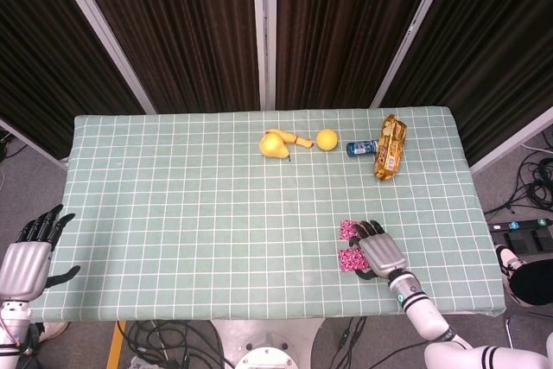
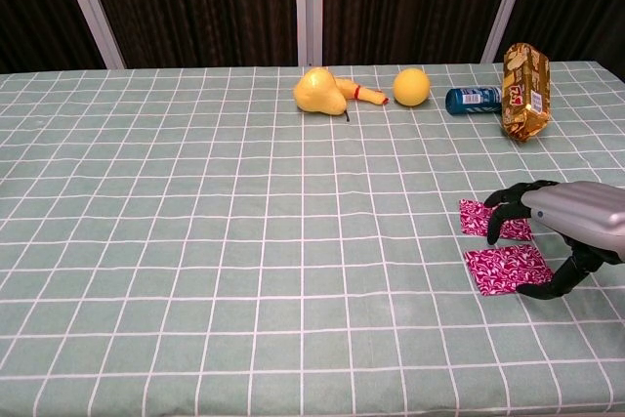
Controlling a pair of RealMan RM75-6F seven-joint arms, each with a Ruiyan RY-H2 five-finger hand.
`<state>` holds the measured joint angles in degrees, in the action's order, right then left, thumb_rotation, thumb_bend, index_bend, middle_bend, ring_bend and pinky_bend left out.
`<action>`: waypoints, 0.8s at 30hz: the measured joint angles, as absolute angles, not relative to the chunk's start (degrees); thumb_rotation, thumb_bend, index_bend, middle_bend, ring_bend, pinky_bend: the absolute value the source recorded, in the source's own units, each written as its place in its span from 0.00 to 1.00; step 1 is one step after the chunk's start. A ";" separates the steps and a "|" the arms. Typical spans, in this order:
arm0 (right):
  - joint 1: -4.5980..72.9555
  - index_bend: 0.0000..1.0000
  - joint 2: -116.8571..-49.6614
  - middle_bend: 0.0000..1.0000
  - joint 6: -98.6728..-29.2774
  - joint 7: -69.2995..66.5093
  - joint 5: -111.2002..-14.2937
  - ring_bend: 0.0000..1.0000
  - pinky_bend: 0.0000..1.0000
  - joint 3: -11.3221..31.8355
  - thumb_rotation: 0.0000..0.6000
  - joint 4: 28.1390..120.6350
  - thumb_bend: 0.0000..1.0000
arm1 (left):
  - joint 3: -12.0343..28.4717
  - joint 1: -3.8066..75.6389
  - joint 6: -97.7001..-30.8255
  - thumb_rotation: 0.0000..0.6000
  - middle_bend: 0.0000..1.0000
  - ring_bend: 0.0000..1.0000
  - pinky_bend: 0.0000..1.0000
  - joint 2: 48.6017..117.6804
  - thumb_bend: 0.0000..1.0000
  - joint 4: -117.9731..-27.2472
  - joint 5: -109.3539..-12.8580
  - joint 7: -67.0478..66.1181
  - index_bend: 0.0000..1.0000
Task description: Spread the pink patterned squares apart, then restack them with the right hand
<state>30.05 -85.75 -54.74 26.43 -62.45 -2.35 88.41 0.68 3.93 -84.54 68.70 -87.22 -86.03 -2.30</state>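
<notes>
Right robot hand [image 2: 562, 231] sits low over the two pink patterned squares [image 2: 506, 268] on the counter's [image 2: 195, 241] right half, fingers curled down w/ tips on the far square and thumb hooked by the near one's right edge; whether it's actually clamped on either I can't tell. The squares lie just apart, a thin strip of cloth between them. Left robot hand [image 1: 26, 258] hangs off the counter's left end, fingers apart, holding nothing. Risks, as I judge: the squares look thin and flat, so a pinch could slip or drag the checked cloth into a wrinkle; sliding one may push the other along w/ it; both are well back from the front edge, so only a hard sweep could send one off. Writing: blue can [image 2: 473, 99] and gold snack bag [image 2: 524, 77] carry print, too small to read.
</notes>
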 measured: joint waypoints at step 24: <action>33.04 0.27 -91.92 0.07 -53.25 27.71 -52.36 0.00 0.00 5.04 0.85 79.36 0.16 | 0.49 3.46 -84.89 1.00 0.15 0.12 0.17 68.74 0.00 -86.83 -85.99 -1.72 0.19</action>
<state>33.04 -91.92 -53.25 27.71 -52.36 5.04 79.36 0.49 3.46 -84.89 68.74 -86.83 -85.99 -1.72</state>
